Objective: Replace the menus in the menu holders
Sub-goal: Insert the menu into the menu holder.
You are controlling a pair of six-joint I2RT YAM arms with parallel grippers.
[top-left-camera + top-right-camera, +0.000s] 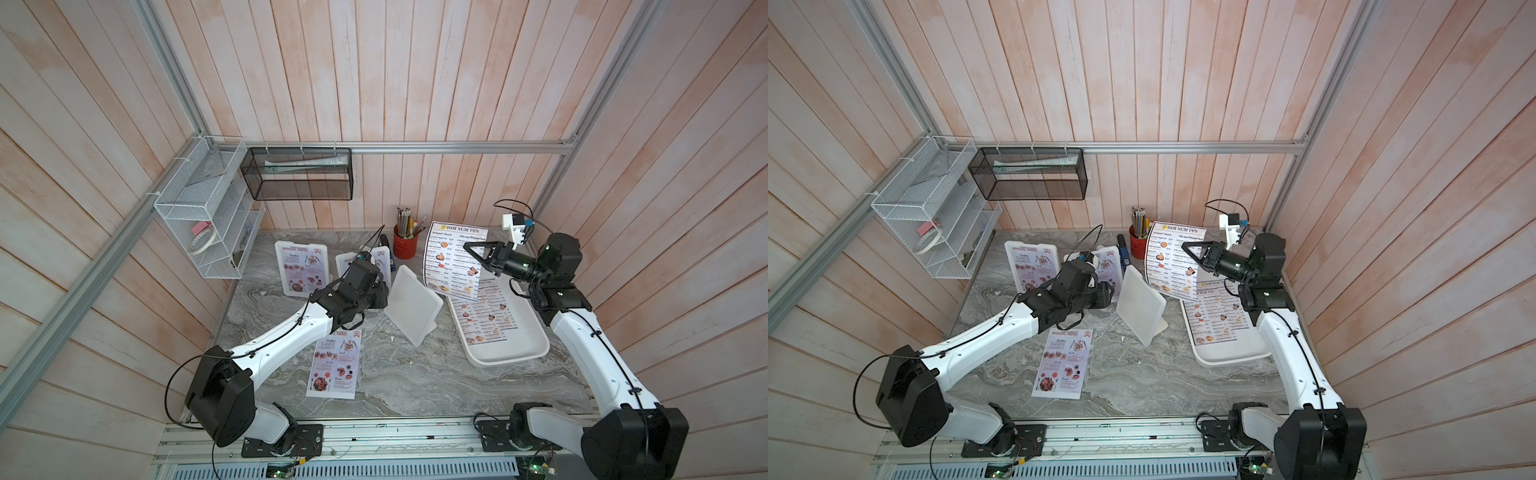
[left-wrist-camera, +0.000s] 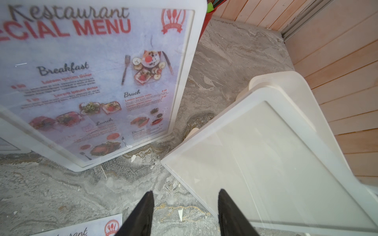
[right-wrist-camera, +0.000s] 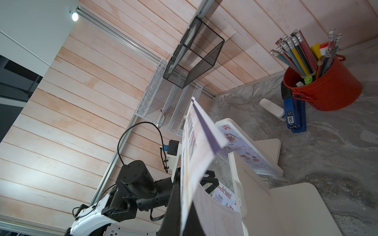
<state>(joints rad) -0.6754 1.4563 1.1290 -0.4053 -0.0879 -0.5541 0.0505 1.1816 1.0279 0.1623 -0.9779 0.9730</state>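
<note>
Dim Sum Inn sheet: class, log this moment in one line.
right gripper: shut on Dim Sum Inn menu, held aloft | left gripper: open, by empty menu holder | holder: upright, unfilled

A grey marbled worktop (image 1: 415, 374) is carrying a red pot (image 1: 405, 248) at its far edge, and pencils (image 1: 404, 218) are standing in it. A blue stapler (image 3: 294, 114) is lying just beside the pot, with a small white item (image 3: 272, 109) resting near it. A white tray (image 1: 515, 353) is lying on the worktop's right side. A black mesh basket (image 1: 299, 176) is hanging from the rear rail (image 1: 457, 146). A white wire rack (image 1: 199, 216) is hanging on the left, holding a tape roll (image 1: 203, 242).
</note>
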